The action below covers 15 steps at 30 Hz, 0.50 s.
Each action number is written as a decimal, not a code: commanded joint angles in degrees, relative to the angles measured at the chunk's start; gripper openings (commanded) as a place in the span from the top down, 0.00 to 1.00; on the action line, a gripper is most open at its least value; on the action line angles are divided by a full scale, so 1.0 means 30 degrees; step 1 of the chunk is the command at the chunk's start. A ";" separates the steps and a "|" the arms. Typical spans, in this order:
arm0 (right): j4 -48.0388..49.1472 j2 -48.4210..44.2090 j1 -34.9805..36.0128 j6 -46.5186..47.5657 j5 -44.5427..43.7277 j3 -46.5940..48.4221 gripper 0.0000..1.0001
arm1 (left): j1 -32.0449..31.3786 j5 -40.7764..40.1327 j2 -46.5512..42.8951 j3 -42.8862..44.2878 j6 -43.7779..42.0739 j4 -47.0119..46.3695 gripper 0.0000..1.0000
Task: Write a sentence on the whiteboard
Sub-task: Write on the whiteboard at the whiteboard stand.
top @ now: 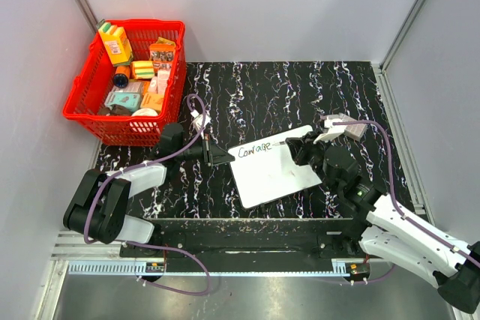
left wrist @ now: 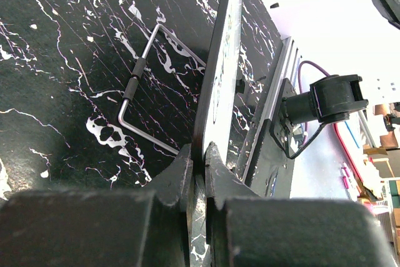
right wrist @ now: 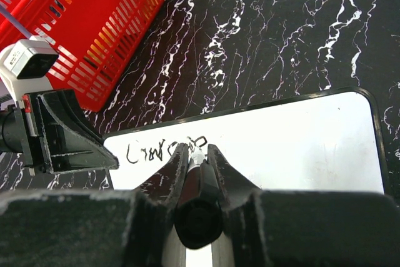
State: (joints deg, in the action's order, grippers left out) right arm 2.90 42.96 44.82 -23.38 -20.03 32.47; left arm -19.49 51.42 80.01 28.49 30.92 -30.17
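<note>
The whiteboard lies tilted on the black marbled table, and dark handwriting along its upper left reads "Courage". My left gripper is shut on the board's left edge. In the left wrist view the board shows edge-on, pinched between my fingertips. My right gripper is shut on a black marker. The marker's tip touches the board at the end of the word. The left gripper also shows at the left of the right wrist view.
A red basket with several packaged items stands at the back left and shows again in the right wrist view. A bent metal wire with a black sleeve lies beside the board's edge. Grey walls enclose the table.
</note>
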 commanded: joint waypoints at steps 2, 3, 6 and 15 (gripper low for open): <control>-0.0203 -0.0111 -0.0174 -0.0205 0.0496 0.0544 1.00 | -0.0067 -0.1554 0.0547 0.0083 -0.3011 0.0565 1.00; -0.0262 -0.0169 -0.0174 -0.0206 0.0496 0.0544 1.00 | -0.0067 -0.1554 0.0548 0.0083 -0.3011 0.0595 1.00; -0.0262 -0.0199 -0.0145 -0.0147 0.0496 0.0515 1.00 | -0.0096 -0.1583 0.0431 -0.0004 -0.3011 0.0566 1.00; -0.0438 0.0444 -0.0174 0.0935 0.0115 0.1539 1.00 | -0.0068 -0.1641 0.0372 -0.0063 -0.2981 0.0566 1.00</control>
State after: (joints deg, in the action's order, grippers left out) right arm 0.40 43.16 44.66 -23.05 -19.00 32.80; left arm -19.49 51.42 80.01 28.49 30.89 -30.15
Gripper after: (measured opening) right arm 0.194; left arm 0.080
